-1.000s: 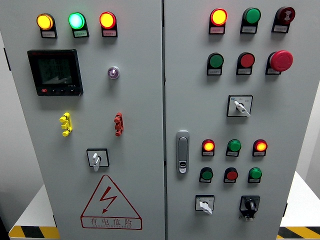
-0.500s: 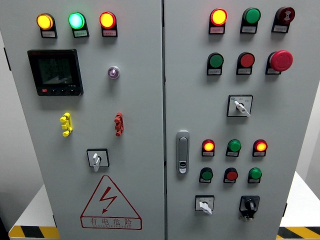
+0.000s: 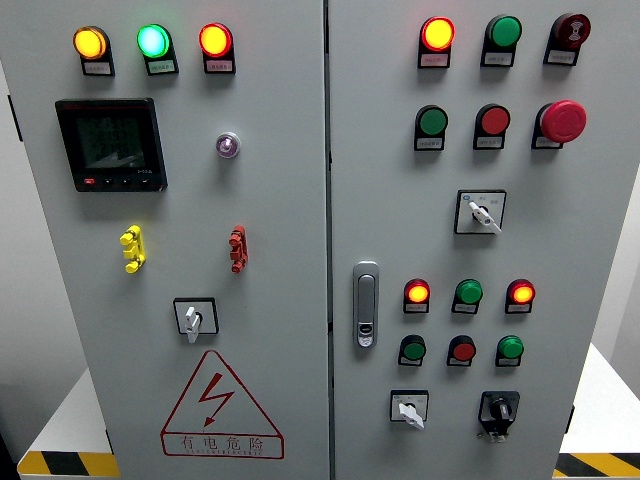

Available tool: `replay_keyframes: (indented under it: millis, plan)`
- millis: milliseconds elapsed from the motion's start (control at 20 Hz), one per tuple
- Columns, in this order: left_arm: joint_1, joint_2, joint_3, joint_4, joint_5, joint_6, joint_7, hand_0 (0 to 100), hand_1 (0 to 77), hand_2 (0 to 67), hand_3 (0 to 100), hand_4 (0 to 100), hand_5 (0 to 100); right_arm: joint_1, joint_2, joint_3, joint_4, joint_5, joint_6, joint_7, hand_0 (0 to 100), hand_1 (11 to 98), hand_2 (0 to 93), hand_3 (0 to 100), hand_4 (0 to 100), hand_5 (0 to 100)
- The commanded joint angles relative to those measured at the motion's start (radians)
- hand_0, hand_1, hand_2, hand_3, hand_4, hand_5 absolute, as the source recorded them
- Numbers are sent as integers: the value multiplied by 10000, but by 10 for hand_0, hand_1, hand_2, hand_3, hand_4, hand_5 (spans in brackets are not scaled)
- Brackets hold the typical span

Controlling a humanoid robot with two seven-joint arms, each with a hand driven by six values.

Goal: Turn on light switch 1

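Grey cabinet (image 3: 270,300) front, two doors. No robot hand appears, so its opening cannot be told. Rotary switch (image 3: 194,317) sits low on left door, above warning triangle (image 3: 220,408).

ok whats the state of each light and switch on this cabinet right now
top left lamps: amber, green, orange all lit
top right red lamp: lit
top right green lamp: unlit
meter display: dim
left selector switch: lever pointing down
door handle: flush, closed
lower red lamps: lit
mushroom button: cannot tell
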Motion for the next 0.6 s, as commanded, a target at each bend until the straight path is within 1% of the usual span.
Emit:
replay_keyframes:
  millis: [0,50,100,150,200,250,350,400,450,550]
  plan:
    - [-497,-21,-238,-45,0,-1,124,0,330,233,575,747,613,1,0,6,0,0,7,0,0,196,0,197,194,105]
    - [-682,-21,-269,-30,0,-1,200,0,350,239,618,807,693,1,0,6,0,0,-9,0,0,196,0,197,194,105]
    - [-866,-21,-345,-30,0,-1,307,0,362,246,660,861,740,1,0,6,0,0,-9,0,0,197,0,197,194,105]
    - [-1095,-37,-452,-30,0,-1,445,0,369,251,681,879,761,1,0,6,0,0,-9,0,0,197,0,197,194,105]
    - [-1280,-67,-453,-30,0,-1,598,0,389,263,730,915,800,1,0,6,0,0,-9,0,0,197,0,197,194,105]
    - [-1494,-128,-468,-30,0,-1,767,0,411,283,763,942,819,1,0,6,0,0,6,0,0,197,0,197,194,105]
    - [-1969,-144,-484,47,0,-1,1013,0,440,295,787,956,837,1,0,6,0,0,6,0,0,198,0,197,194,105]
    - [-2139,-144,-484,62,0,-1,1045,0,461,301,796,965,850,1,15,6,0,0,7,0,0,194,0,197,194,105]
    - [-2262,-144,-484,77,0,-1,1060,0,473,302,799,969,852,1,0,6,0,0,7,0,0,192,0,197,194,105]
    - [-2584,-144,-453,78,0,-16,1274,0,498,307,804,985,869,1,0,6,0,0,7,0,0,194,0,197,194,105]
